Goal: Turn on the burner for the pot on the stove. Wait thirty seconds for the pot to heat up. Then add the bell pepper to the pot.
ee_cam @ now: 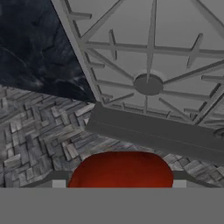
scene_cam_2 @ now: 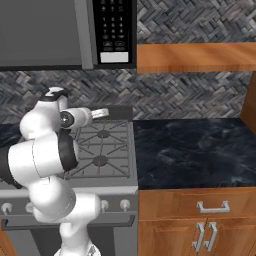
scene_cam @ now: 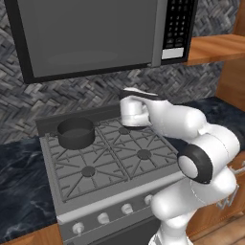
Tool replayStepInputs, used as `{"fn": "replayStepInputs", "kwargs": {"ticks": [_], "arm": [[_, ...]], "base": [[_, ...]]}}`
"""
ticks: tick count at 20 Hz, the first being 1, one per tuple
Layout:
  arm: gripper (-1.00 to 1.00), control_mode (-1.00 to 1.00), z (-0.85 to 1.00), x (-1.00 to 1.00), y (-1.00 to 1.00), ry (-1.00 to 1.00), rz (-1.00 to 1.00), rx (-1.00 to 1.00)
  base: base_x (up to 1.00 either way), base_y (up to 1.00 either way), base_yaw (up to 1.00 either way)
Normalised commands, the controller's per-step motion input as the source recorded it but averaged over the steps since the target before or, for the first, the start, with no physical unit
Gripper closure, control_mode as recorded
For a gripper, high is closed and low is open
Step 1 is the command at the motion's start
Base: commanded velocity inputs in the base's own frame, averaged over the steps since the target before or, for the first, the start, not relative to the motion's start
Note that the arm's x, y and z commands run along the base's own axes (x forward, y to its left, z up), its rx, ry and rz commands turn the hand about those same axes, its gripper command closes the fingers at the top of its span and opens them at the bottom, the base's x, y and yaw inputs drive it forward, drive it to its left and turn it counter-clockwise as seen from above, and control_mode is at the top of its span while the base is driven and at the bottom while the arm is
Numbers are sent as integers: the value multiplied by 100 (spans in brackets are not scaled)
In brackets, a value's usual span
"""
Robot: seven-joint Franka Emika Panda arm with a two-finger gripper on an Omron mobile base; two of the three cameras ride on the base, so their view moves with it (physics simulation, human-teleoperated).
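The dark grey pot (scene_cam: pixel 75 131) stands on the back left burner of the stove (scene_cam: pixel 67 201). My gripper (scene_cam: pixel 129 123) hangs over the back right burner (ee_cam: pixel 148 84), to the right of the pot and apart from it. Between the fingertips of the gripper (ee_cam: pixel 119 183) sits the red bell pepper (ee_cam: pixel 120 168), and the jaws are shut on it. From the right side the gripper (scene_cam_2: pixel 102 113) points toward the stove's back rail. The pot looks empty.
A row of pale knobs (scene_cam: pixel 115 214) runs along the stove front. A grey microwave (scene_cam: pixel 95 33) hangs low above the back of the stove. Dark stone counter (scene_cam_2: pixel 190 150) lies to the right, with wooden cabinets (scene_cam_2: pixel 210 225) under it.
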Motion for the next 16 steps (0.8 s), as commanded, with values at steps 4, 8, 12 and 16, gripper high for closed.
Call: {"fn": "replayStepInputs", "kwargs": {"ticks": [4,8,12,16], "arm": [[100,-100,47,-19,35,0,0,0],[100,-100,44,-9,50,0,5,0],[100,-100,39,-6,59,0,8,0],[100,-100,7,-3,63,8,8,1]], "base": [[0,0,0],[0,0,0],[0,0,0],[0,0,0]]}}
